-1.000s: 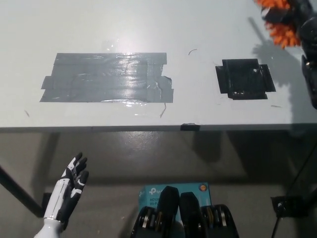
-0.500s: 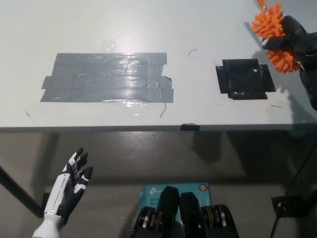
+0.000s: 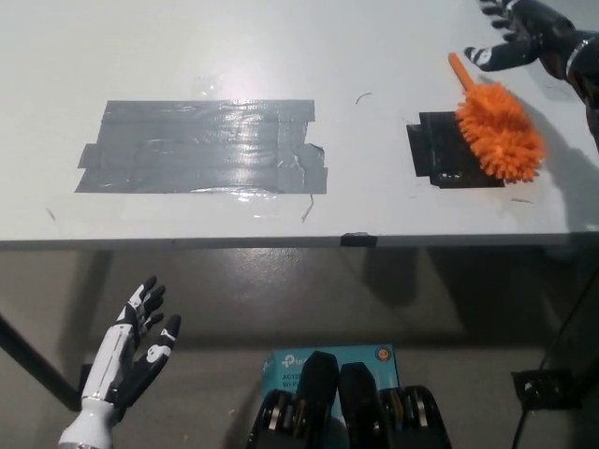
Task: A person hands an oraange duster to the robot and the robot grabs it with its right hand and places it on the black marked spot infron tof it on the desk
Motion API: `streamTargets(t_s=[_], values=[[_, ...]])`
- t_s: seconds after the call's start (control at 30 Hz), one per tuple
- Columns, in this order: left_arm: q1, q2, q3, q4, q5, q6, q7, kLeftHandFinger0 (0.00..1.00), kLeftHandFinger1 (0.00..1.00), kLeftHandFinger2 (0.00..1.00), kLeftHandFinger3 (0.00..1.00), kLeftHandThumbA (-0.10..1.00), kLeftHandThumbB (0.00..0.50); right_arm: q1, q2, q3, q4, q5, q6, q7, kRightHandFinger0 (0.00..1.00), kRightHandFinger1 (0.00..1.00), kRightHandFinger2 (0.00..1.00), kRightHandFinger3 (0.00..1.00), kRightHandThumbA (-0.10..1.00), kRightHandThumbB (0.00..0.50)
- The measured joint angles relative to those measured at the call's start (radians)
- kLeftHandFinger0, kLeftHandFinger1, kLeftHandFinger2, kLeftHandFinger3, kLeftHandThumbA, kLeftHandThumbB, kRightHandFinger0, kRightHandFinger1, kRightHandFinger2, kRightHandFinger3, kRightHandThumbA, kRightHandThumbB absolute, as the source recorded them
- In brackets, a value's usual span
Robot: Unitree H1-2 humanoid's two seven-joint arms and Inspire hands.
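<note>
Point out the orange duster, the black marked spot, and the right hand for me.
Fluffy orange duster [image 3: 501,131], head view, on its bristle head.
Black taped square spot [image 3: 435,150], head view, on its bare left part.
Black right hand [image 3: 524,42], head view, on the palm, above the duster handle.

- We see a pale grey desk [image 3: 281,56] carrying a large grey tape patch [image 3: 201,147] that glares under overhead light.
- We see brownish floor [image 3: 234,299] below its front edge.

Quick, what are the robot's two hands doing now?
Left hand: open, holding nothing.
Right hand: open, off the orange duster.
</note>
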Motion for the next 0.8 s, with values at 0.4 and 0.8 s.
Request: streamTargets(t_s=[0.4, 0.8], values=[[-0.006, 0.01, 0.0, 0.001, 0.001, 0.002, 0.0, 0.97, 1.0, 1.0, 1.0, 0.71, 0.146, 0.042, -0.041, -0.028, -0.251, 0.028, 0.041, 0.055, 1.0, 1.0, 1.0, 1.0, 0.72, 0.334], [-0.053, 0.004, -0.006, 0.039, 0.0, 0.007, 0.0, 1.0, 1.0, 1.0, 1.0, 0.99, 0.192, 0.282, -0.073, -0.085, -0.693, 0.029, 0.07, 0.057, 1.0, 1.0, 1.0, 1.0, 0.89, 0.345]])
